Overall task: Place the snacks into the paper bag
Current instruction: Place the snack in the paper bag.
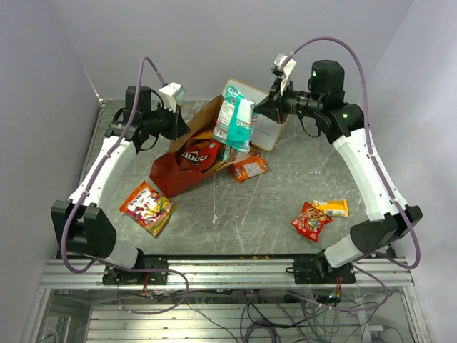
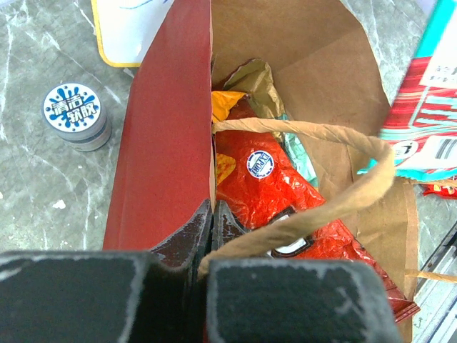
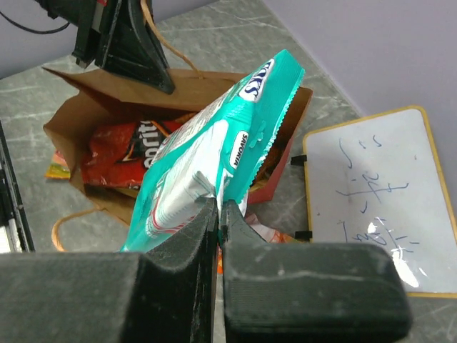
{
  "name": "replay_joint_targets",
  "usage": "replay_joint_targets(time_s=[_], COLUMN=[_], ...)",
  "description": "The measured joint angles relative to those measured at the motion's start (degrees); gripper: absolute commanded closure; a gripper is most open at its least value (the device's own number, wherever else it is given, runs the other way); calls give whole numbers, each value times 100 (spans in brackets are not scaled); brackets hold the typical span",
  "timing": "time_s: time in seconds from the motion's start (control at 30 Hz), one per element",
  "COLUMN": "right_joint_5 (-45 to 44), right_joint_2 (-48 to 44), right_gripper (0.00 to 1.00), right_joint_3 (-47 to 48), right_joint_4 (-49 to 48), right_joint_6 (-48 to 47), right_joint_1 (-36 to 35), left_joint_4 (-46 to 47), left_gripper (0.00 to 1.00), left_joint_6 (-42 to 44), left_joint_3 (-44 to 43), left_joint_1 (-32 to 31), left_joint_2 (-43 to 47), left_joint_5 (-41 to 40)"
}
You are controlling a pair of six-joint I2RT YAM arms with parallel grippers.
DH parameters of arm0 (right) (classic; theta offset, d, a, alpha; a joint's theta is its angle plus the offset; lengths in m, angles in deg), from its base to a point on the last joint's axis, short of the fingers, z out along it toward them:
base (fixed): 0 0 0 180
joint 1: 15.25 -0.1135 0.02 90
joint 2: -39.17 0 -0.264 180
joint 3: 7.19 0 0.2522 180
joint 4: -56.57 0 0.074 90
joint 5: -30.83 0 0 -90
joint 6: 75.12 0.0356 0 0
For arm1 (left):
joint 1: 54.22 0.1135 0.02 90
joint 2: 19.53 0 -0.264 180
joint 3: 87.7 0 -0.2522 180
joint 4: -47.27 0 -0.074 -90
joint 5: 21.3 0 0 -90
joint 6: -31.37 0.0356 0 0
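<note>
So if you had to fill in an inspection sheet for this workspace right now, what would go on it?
Surface: grey marbled table, scuffed.
Job's things: red paper bag leaning over, mouth open, red chip bag inside; teal packet held near the mouth; orange packet, multicoloured pack, red packet and yellow bar loose on the table.
Clutter: white writing board; round tin.
Claws: left claw shut on the bag's rim; right claw shut on the teal packet.
Cables: purple cable along each arm; loose wires below the metal frame.
Surroundings: plain pale walls.
</note>
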Motion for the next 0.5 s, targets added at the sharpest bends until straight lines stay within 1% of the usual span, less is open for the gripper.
replay_joint_targets(time_s=[0.2,0.5], right_joint_5=[-186,-442], right_joint_2=[376,492], right_gripper=[100,100], right_joint_3=[63,-702], right_joint_4=[-190,-717], right_joint_6=[557,1543], right_joint_1=[-234,-769], left_joint_4=[4,17], left_gripper=[93,93], left_joint_6=[11,125], left_joint_3=[50,160], left_joint_1=[-11,-74], left_joint_2=[61,219], left_joint_5=[35,35])
